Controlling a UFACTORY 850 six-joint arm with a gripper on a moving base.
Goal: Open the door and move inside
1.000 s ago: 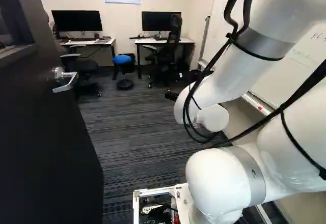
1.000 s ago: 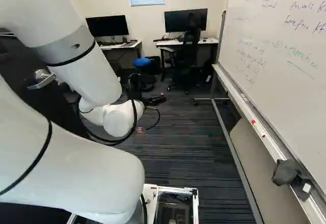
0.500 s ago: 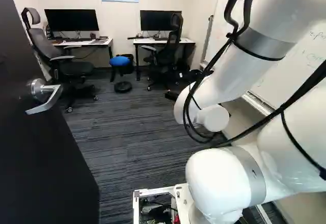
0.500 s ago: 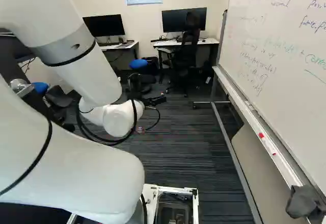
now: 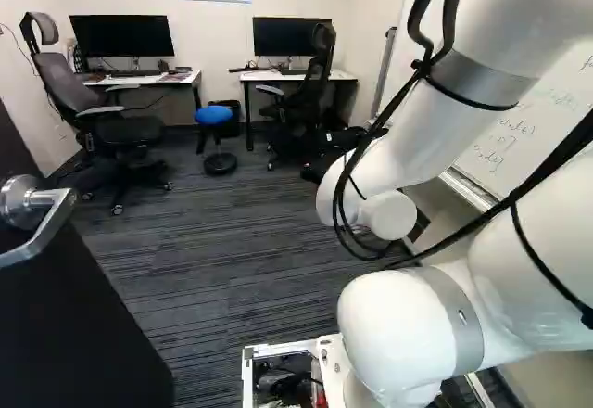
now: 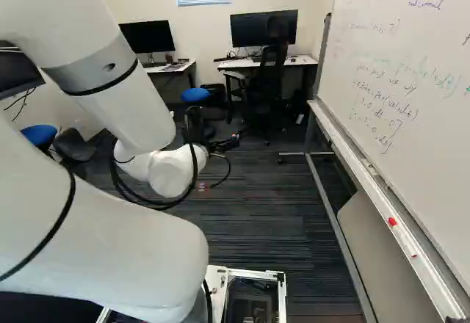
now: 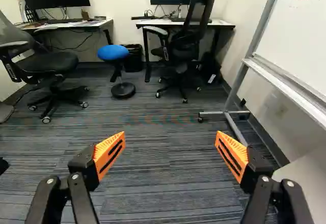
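Claw [image 7: 170, 137] wide open, gripping nothing! Door [image 5: 83, 320] open, left of and behind claw. Roll in slow, straight: keep lever handle [image 5: 48, 223] clear leftward, whiteboard stand [image 7: 253, 43] clear rightward.

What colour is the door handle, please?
Silver grey; the left base view shows the handle best.

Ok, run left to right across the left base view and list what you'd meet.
Door handle → first monitor → blue stool → second monitor → my arm.
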